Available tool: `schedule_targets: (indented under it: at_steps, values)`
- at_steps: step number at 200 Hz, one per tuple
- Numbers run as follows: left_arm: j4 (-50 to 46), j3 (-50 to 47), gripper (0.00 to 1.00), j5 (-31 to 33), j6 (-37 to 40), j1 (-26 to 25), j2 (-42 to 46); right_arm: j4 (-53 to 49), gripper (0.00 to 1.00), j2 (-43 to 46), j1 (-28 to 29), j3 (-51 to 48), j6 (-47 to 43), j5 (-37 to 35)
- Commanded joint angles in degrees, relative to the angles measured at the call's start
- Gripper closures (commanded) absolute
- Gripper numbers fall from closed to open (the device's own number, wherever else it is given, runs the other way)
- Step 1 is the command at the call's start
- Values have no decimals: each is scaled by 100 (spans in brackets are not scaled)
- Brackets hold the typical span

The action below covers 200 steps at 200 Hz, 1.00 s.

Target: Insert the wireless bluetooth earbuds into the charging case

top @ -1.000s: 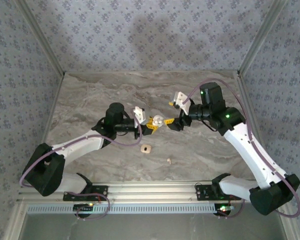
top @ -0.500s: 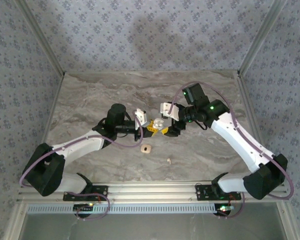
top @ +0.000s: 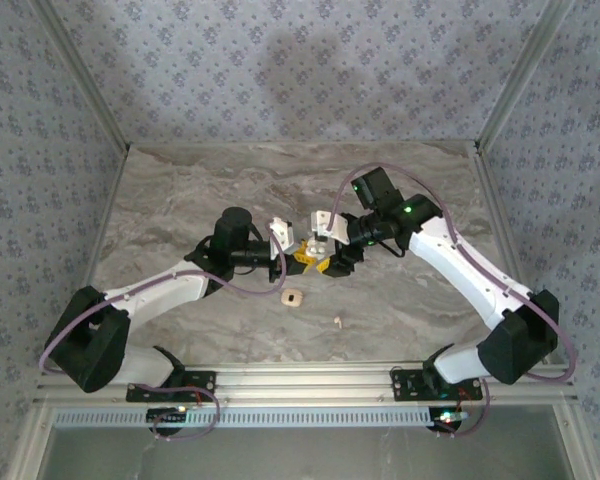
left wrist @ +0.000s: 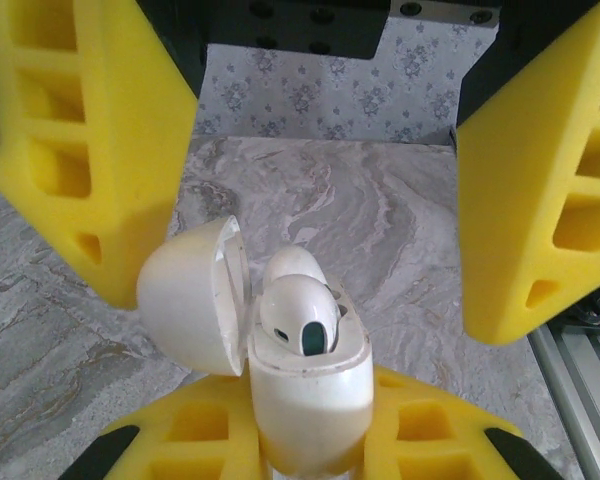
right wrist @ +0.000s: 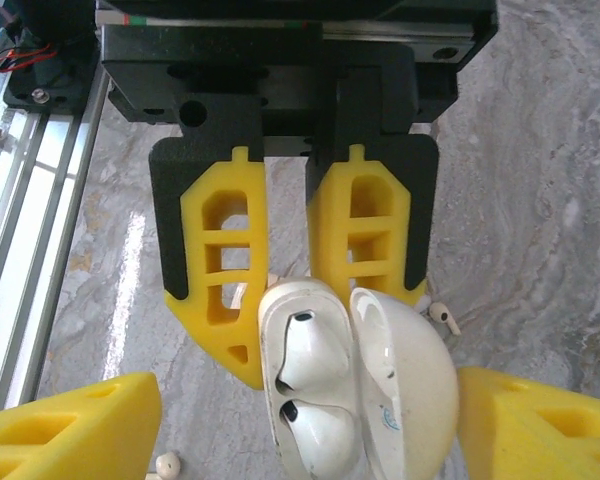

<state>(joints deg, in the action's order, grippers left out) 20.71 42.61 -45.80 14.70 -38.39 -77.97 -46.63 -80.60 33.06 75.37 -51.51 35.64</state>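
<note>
Clamping case [left wrist: 310, 395], left jaws, right seemingly spread

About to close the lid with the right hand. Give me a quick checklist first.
1. Grip: left hand shut on the charging case: ok.
2. Load: two earbuds in the case: ok.
3. Earbuds pressed fully down: cannot tell.
4. Path: lid open, nothing between it and the case: ok.
5. Approach: right hand open, fingers either side of the case: ok.
6. Fingers clear of the lid: cannot tell.
</note>
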Motion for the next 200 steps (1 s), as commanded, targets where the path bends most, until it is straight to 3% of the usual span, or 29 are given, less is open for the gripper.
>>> schedule_targets:
  at_steps: [1, 63, 154, 200]
  values:
    - [32, 220, 90, -56, 143, -54, 138, -275, 24, -42, 83, 208, -114, 196]
    - [-29, 200, 90, 123, 165, -49, 142, -382, 32, 99, 115, 133, -186, 459]
    - [-87, 204, 91, 174, 200, -50, 160, 1, 40, 963, 29, -568, -20, 684]
    - [-77, 226, 91, -27, 191, -54, 169, 886, 44, 1340, -286, -1112, 282, 473]
